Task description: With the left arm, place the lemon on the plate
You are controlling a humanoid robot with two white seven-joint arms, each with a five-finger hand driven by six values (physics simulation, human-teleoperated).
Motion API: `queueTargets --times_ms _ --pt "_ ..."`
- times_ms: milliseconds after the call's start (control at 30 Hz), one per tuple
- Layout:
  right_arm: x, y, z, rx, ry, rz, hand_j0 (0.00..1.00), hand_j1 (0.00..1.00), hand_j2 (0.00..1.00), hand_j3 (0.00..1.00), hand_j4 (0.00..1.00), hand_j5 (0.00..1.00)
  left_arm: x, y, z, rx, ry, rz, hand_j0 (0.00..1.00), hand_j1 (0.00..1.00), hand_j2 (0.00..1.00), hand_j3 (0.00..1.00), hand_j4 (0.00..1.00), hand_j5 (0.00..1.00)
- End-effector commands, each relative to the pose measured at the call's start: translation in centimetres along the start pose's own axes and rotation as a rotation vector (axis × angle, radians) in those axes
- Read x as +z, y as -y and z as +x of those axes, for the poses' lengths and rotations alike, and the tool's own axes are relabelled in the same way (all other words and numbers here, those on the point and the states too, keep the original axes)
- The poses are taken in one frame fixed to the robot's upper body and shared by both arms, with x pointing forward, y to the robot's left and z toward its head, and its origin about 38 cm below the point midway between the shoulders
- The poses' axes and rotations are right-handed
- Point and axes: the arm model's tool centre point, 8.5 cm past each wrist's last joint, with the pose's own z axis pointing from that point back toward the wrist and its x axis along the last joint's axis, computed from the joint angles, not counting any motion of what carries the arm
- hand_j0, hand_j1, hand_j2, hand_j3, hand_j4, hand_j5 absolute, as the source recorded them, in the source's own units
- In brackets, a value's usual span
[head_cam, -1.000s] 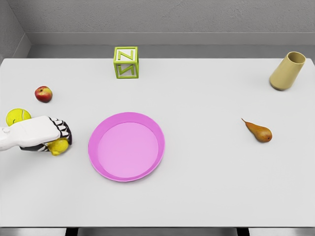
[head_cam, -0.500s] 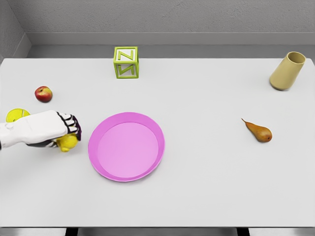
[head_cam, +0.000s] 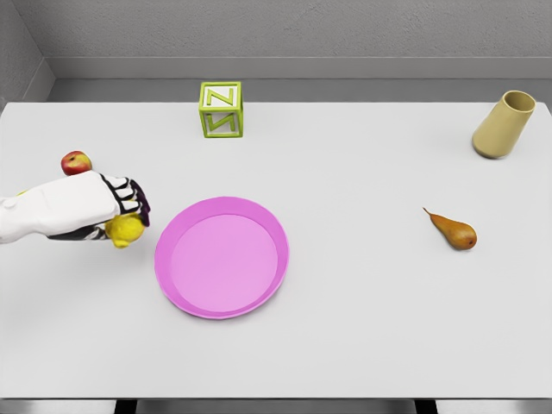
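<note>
The yellow lemon [head_cam: 126, 230] shows under the fingers of my left hand [head_cam: 121, 214], which is shut on it and held above the table at the left. The arm comes in from the left edge. The pink plate [head_cam: 222, 257] lies to the right of the hand, its rim a short gap from the lemon. The right arm is out of view.
A red apple [head_cam: 75, 160] sits just behind the left hand, partly hidden by it. A green letter block [head_cam: 221, 109] stands at the back, a tan cup [head_cam: 504, 124] lies at the far right, and a brown pear [head_cam: 454, 231] rests right of the plate.
The left hand has risen and shifted slightly right with the lemon in it. The yellow tennis ball seen at the left earlier is now hidden behind the arm.
</note>
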Motion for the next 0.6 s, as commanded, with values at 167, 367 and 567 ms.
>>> queueTargets --times_ms 167,367,567 --pt "0.0 0.0 0.0 0.000 0.000 -0.001 1.00 1.00 1.00 1.00 1.00 1.00 -1.8 -0.1 1.1 0.025 0.042 0.050 0.45 0.45 0.45 0.45 0.45 0.45" --pt "0.0 0.0 0.0 0.000 0.000 0.001 1.00 1.00 1.00 1.00 1.00 1.00 -3.5 0.2 2.1 0.048 0.072 0.091 0.45 0.45 0.45 0.45 0.45 0.45" --pt "0.0 0.0 0.0 0.000 0.000 -0.001 1.00 1.00 1.00 1.00 1.00 1.00 -5.9 0.4 3.6 0.050 0.134 0.098 0.45 0.45 0.45 0.45 0.45 0.45"
